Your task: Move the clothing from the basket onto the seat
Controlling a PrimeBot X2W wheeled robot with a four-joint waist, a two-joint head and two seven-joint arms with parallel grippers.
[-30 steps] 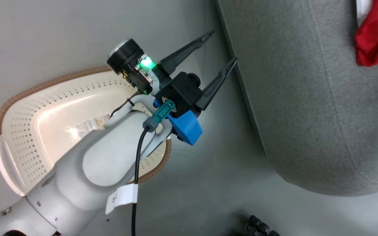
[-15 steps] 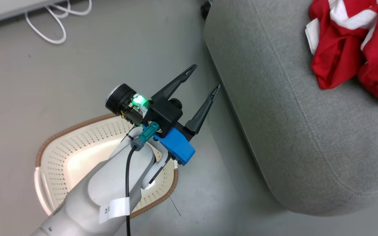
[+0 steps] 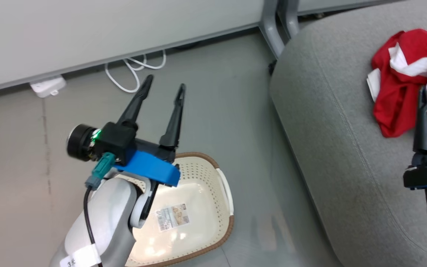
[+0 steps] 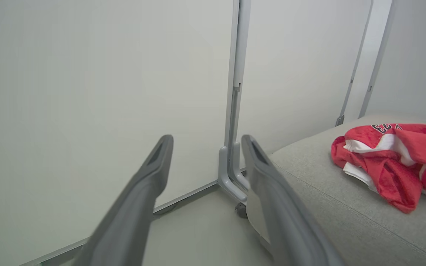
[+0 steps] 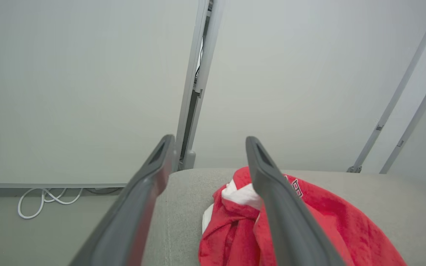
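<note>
The basket (image 3: 231,227) sits on the grey floor (image 3: 217,111) at the lower middle of the head view, partly hidden at its left by the pale left forearm (image 3: 106,211). Its cream bottom carries a paper label (image 3: 172,217), lying flat near the middle.

The clothing (image 3: 395,100) is a crumpled red and white heap on the seat (image 3: 328,129), at the upper right of the head view, well apart from the basket. In the left wrist view the heap (image 4: 386,162) lies at the right of the frame on the seat's grey cushion (image 4: 327,207). In the right wrist view it (image 5: 309,221) fills the lower middle and right, on the seat (image 5: 183,207).

The left jaws are spread wide, left of centre in the head view, above the basket's upper left rim and pointing toward the wall. The right jaws are also spread wide; one dark finger (image 3: 423,118) rises at the right edge of the head view, in front of the red fabric.

A white cable (image 3: 135,72) loops on the floor at the foot of the wall, upper left of centre.
</note>
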